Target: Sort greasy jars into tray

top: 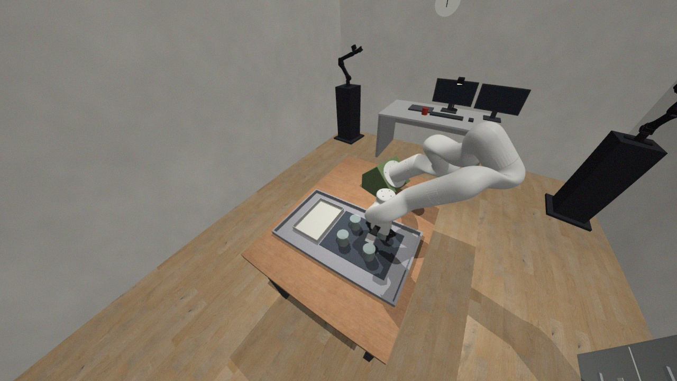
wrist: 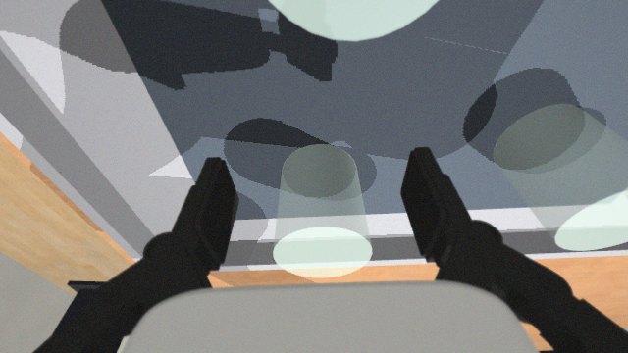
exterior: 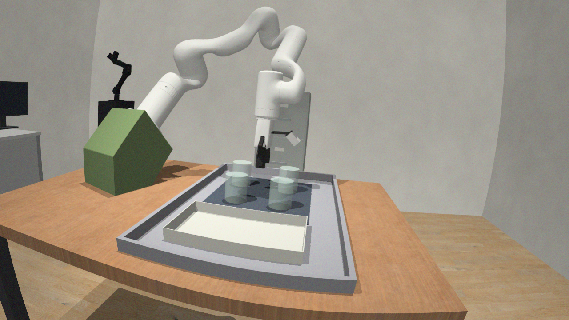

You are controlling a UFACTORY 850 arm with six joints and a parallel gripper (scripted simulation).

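Four pale glass jars, mouth down on a dark drying mat (exterior: 260, 198), set in two pairs: front left jar (exterior: 236, 186), front right jar (exterior: 281, 193), back left jar (exterior: 242, 169), back right jar (exterior: 289, 174). All upright, apart from one another, each casting a dark round shadow on the mat. Just beside the mat, nearer the exterior camera, a shallow cream tray (exterior: 238, 232), nothing inside it. Mat and tray both on a grey rimmed steel top (exterior: 330, 238), resting on a wooden counter (exterior: 390, 254).

Above the back pair of jars, clear of them, a black gripper (exterior: 262, 157) on a white arm (exterior: 222, 42), pointing down. Seen from the wrist: fingers spread wide, nothing between them, one jar (wrist: 321, 216) centred in the gap farther off, another jar (wrist: 554, 162) off to the right.

Behind the steel top, a green block (exterior: 123, 151) at the arm's foot. Farther back, a grey desk (top: 416, 120) with two monitors.
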